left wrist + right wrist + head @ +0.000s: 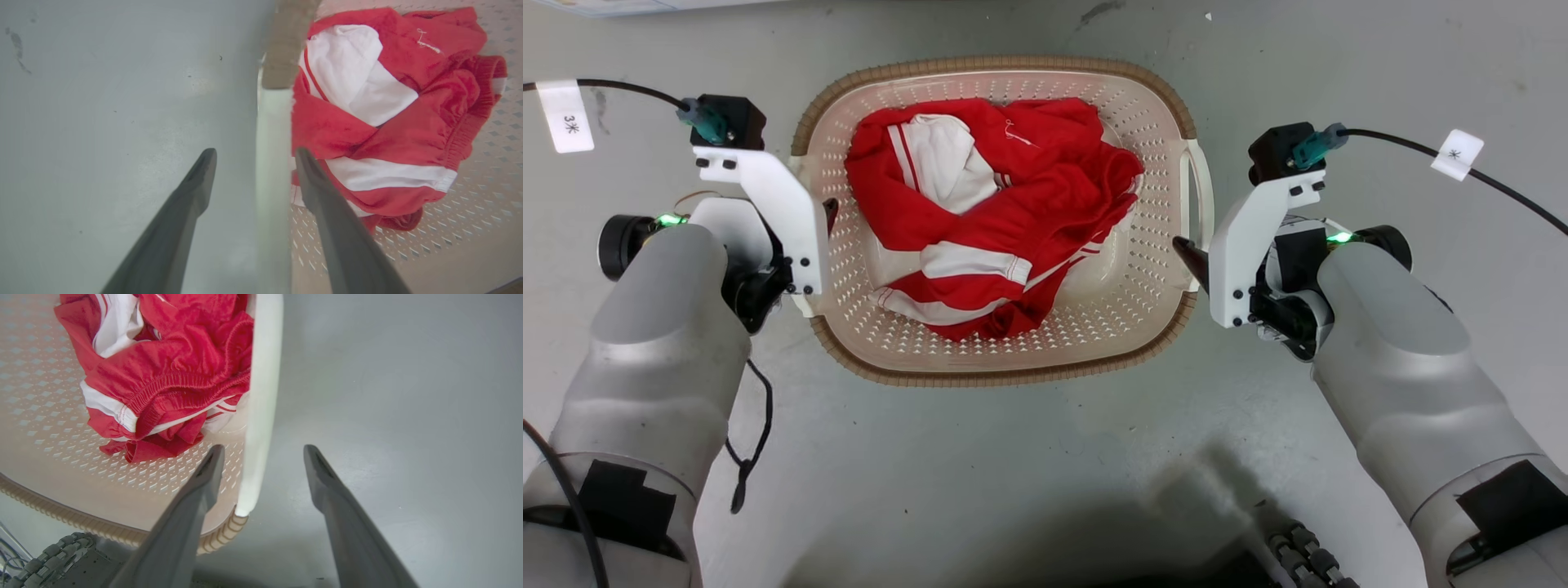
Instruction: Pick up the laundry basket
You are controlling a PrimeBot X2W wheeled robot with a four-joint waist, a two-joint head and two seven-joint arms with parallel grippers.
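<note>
On the grey floor (1013, 457), the laundry basket (1005, 377) sits upright, holding a red-and-white garment (1013, 212). Fingers spread and holding nothing, the left gripper (255, 153) straddles the left handle (271, 134), the right gripper (263, 449) the right handle (263, 375).

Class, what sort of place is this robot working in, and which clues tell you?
Likely a laundry or utility room, perhaps a test space: a laundry basket holding red-and-white clothes sits on a grey floor.
</note>
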